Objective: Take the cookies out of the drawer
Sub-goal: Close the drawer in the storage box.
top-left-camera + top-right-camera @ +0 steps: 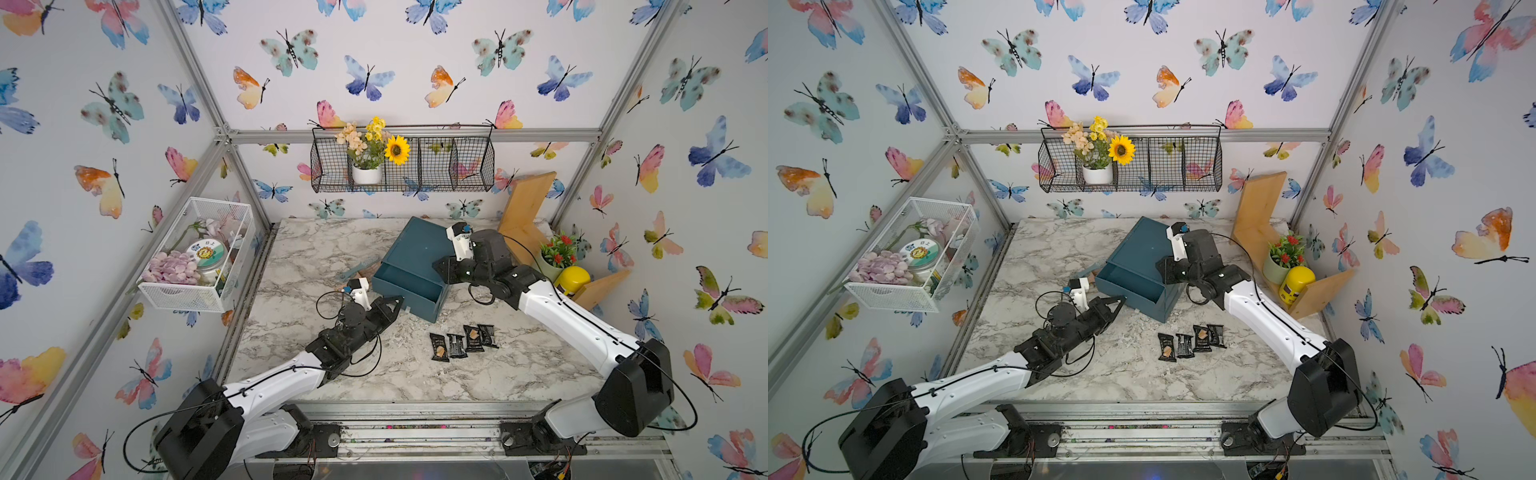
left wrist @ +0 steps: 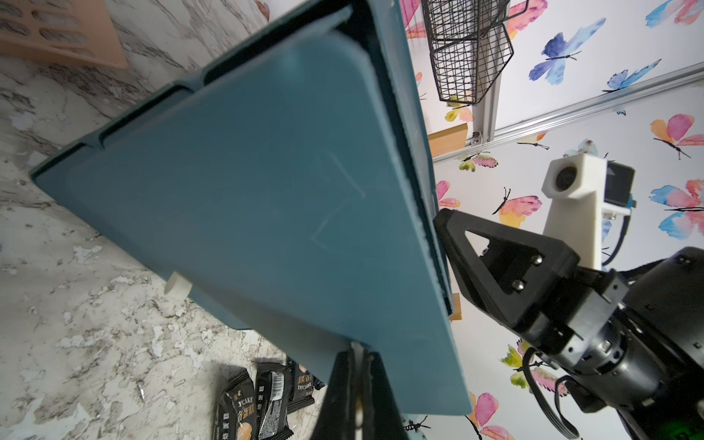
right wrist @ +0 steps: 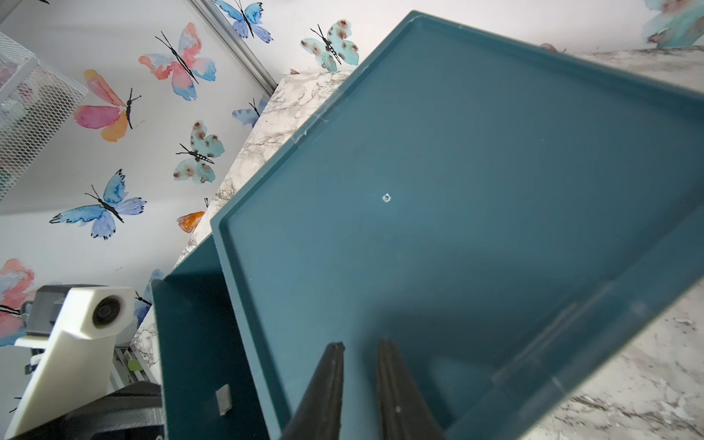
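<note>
Several black cookies (image 1: 463, 341) (image 1: 1192, 341) (image 2: 263, 404) lie in a row on the marble table in front of the teal drawer box (image 1: 419, 245) (image 1: 1142, 245) (image 3: 457, 171). Its drawer (image 1: 409, 279) (image 1: 1131, 279) is pulled out, and the part of its inside that shows holds no packets. My left gripper (image 1: 401, 298) (image 1: 1123, 298) (image 2: 357, 348) is shut on a white knob of the drawer front (image 2: 247, 190). My right gripper (image 1: 436, 265) (image 1: 1158, 266) (image 3: 360, 346) is at the box's top near its right edge, jaws slightly apart with nothing between them.
A teal comb (image 1: 358, 268) lies on the table left of the box. A wooden shelf (image 1: 525, 216) with a potted plant (image 1: 557, 253) and a yellow jar (image 1: 572, 280) stands at the back right. A white mesh basket (image 1: 195, 257) hangs on the left wall.
</note>
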Motion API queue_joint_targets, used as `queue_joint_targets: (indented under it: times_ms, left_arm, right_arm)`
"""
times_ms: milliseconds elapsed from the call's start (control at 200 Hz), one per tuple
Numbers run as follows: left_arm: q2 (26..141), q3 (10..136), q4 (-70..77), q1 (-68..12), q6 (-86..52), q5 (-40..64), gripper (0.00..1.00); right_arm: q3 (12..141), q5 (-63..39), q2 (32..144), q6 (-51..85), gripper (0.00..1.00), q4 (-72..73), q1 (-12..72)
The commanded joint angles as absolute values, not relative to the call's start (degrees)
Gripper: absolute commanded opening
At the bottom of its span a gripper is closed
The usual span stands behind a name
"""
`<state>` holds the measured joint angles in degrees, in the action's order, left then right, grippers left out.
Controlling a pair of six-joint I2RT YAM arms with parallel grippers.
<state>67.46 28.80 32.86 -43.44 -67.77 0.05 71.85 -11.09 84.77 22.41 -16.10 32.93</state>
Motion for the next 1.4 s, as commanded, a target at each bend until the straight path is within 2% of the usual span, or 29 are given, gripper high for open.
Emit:
queue_joint_targets:
  times_ms: [0,636,816,1236,1392]
  left_arm:
    - [69.44,30.45,36.78,-42.97,-66.51,-2.20,0.00]
    - [79.74,34.08,43.46,-40.91,-68.09,-0.68,0.03]
    - [80.16,34.74,42.88,-40.58,-67.41,-1.00,0.13]
    - [82.74,34.87,45.06,-39.54,-68.41,0.61,0.27]
    - [83.50,35.57,44.93,-39.46,-68.22,1.05,0.39]
  right_arm:
    - [72.16,-7.91,86.57,21.49,0.21,-21.97,33.40]
    - [73.13,-5.36,87.63,21.36,0.21,-23.47,34.72]
    - [72.60,-4.66,87.49,21.29,0.21,-23.59,34.80]
    - [73.12,-4.04,87.89,21.36,0.21,-24.26,35.16]
    - [73.21,-4.04,87.76,21.36,0.21,-24.08,35.32]
